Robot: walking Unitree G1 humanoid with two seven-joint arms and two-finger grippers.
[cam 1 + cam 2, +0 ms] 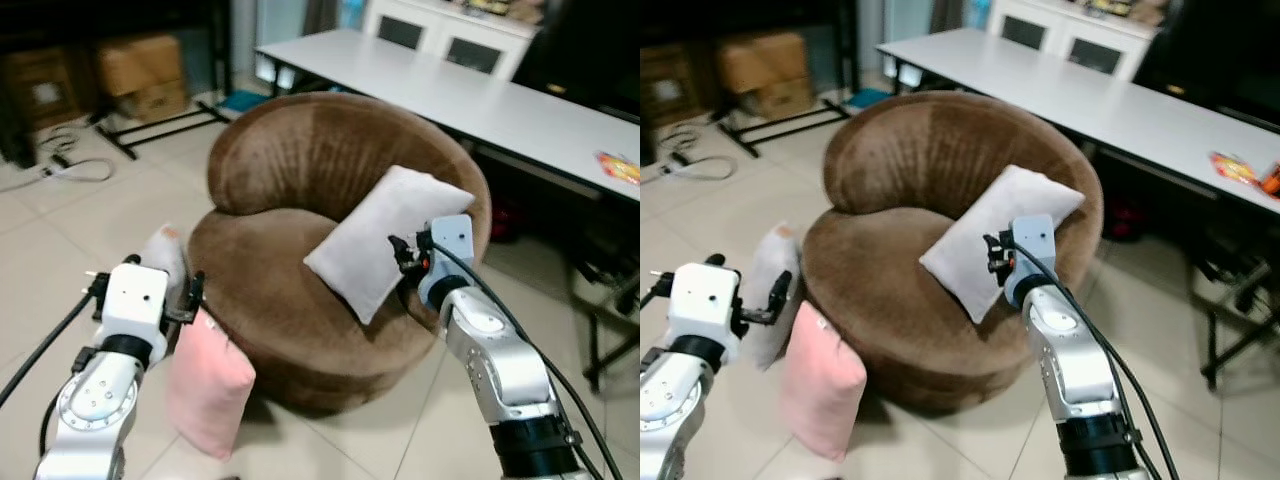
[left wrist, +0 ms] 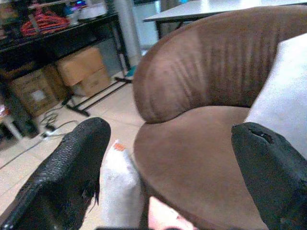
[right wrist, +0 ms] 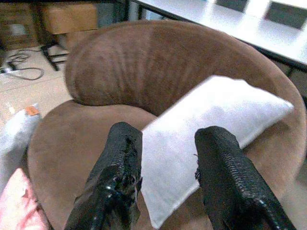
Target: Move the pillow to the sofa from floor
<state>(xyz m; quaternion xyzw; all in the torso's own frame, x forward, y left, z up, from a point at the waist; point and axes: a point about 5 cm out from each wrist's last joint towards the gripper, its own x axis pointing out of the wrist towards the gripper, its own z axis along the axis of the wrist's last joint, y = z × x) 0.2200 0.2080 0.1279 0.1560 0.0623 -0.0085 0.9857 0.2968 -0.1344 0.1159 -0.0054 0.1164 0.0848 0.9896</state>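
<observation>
Down low, the left gripper [image 2: 168, 191] hangs open and empty above the pink pillow [image 1: 208, 385] and a white pillow [image 1: 770, 290], both on the floor against the sofa [image 1: 300, 200]. The right gripper [image 3: 165, 177] is open too, just short of the grey pillow [image 1: 385, 235] propped on the seat. Behind, a white table [image 1: 450, 90].

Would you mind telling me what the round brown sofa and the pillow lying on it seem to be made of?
The brown sofa looks upholstered in a soft, matte velvet-like or suede-like fabric: its back shows shaded nap streaks. The white pillow looks like plain woven cloth over soft stuffing, with a smooth surface and puffed, rounded edges; the exact fibre cannot be told.
</observation>
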